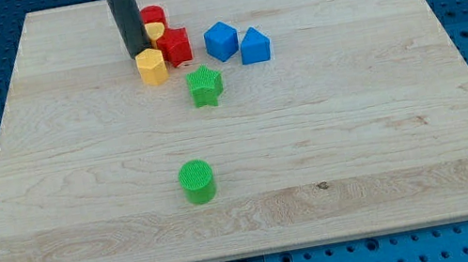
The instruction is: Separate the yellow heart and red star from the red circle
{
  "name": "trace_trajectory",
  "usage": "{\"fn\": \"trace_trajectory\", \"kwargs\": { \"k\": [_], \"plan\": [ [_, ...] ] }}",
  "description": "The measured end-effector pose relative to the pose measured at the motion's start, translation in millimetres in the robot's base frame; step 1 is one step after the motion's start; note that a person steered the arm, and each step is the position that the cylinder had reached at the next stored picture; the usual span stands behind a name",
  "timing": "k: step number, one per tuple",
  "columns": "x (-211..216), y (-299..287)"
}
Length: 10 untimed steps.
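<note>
The red circle [154, 15] stands near the view's top, left of centre. The yellow heart [156, 32] is wedged just below it and only a small part shows. The red star [174, 46] sits below and right of the heart, touching it. My tip [137, 54] is down on the board just left of this cluster, right next to the red star and just behind and left of a yellow hexagon [151, 67]. The rod hides the left sides of the circle and heart.
A blue cube [220, 41] and a blue house-shaped block [254, 46] sit right of the red star. A green star [205, 86] lies below the cluster. A green circle [197, 181] stands lower, near the board's middle. The wooden board [385, 125] rests on a blue pegboard.
</note>
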State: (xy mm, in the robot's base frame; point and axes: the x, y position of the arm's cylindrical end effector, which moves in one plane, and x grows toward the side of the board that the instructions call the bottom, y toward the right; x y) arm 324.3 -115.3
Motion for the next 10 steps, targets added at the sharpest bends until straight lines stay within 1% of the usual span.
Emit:
{"fn": "trace_trajectory", "kwargs": {
  "k": [2, 3, 4, 5, 6, 7, 8, 9, 10],
  "plan": [
    [5.8, -8.9],
    [4.3, -29.4],
    [-11.9, -52.9],
    [-41.2, -61.1],
    [-71.4, -48.8],
    [-75.2, -18.1],
    [-69.1, -2.1],
    [-46.2, -2.7],
    [-32.5, -6.6]
  ]
}}
